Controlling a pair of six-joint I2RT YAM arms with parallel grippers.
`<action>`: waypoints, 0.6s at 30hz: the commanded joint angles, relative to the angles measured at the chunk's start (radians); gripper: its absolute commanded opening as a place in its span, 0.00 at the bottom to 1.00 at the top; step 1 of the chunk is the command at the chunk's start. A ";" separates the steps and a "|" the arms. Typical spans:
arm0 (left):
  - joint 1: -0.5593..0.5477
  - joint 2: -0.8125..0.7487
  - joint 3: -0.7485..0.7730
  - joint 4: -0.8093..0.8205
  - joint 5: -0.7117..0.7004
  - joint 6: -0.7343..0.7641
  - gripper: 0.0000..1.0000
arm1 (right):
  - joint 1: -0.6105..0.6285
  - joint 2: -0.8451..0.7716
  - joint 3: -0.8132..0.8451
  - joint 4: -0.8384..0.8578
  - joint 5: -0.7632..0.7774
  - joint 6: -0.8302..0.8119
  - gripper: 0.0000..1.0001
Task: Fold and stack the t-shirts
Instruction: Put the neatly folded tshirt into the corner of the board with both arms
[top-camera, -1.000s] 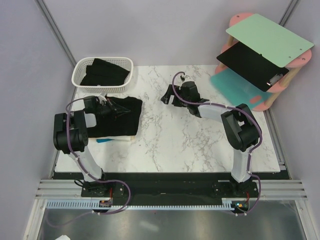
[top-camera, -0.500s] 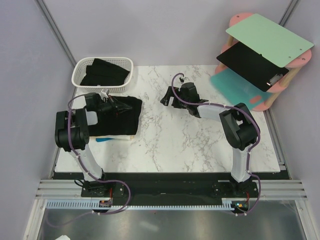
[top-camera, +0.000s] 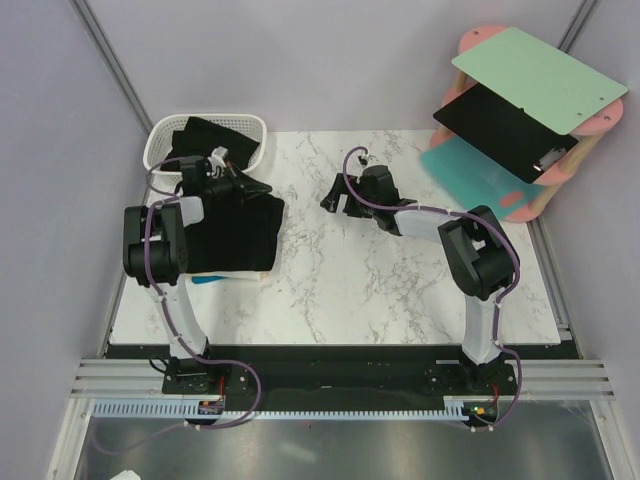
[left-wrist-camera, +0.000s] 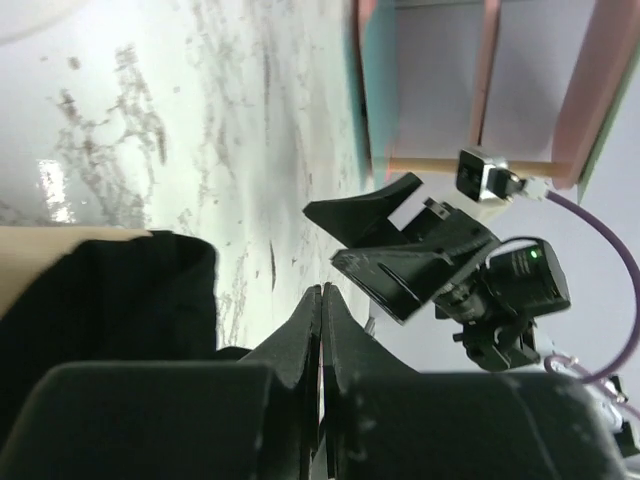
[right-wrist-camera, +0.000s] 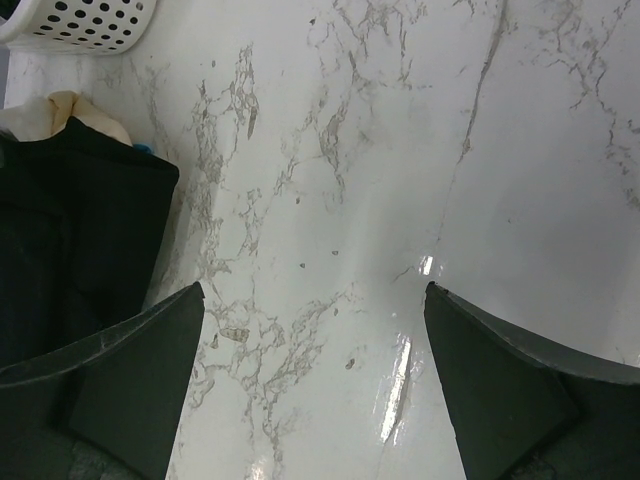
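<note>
The left gripper (left-wrist-camera: 321, 295) is clenched, nothing visible between its fingers, at the far edge of the folded black t-shirts (top-camera: 235, 235) stacked by the left edge of the table (top-camera: 400, 280). A cream t-shirt (right-wrist-camera: 45, 112) peeks out beneath them. The right gripper (right-wrist-camera: 312, 295) is spread wide over bare marble near the table's far middle.

free: bare marble table (top-camera: 400, 280), centre through near right | left blocked: stack of black t-shirts (top-camera: 235, 235) | far-left corner: white lattice basket (top-camera: 158, 150) | far-right: tiered shelf rack (top-camera: 530, 205) | mid-far: right gripper (top-camera: 335, 200), spread wide
</note>
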 joint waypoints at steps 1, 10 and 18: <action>-0.045 0.087 0.094 -0.119 -0.034 0.039 0.02 | 0.000 0.021 -0.001 0.016 -0.029 0.004 0.98; -0.109 0.153 0.175 -0.180 -0.095 0.088 0.02 | 0.000 0.026 -0.026 0.029 -0.061 0.002 0.98; -0.115 -0.005 0.264 -0.386 -0.199 0.249 0.02 | -0.003 -0.003 -0.053 0.018 -0.046 -0.016 0.98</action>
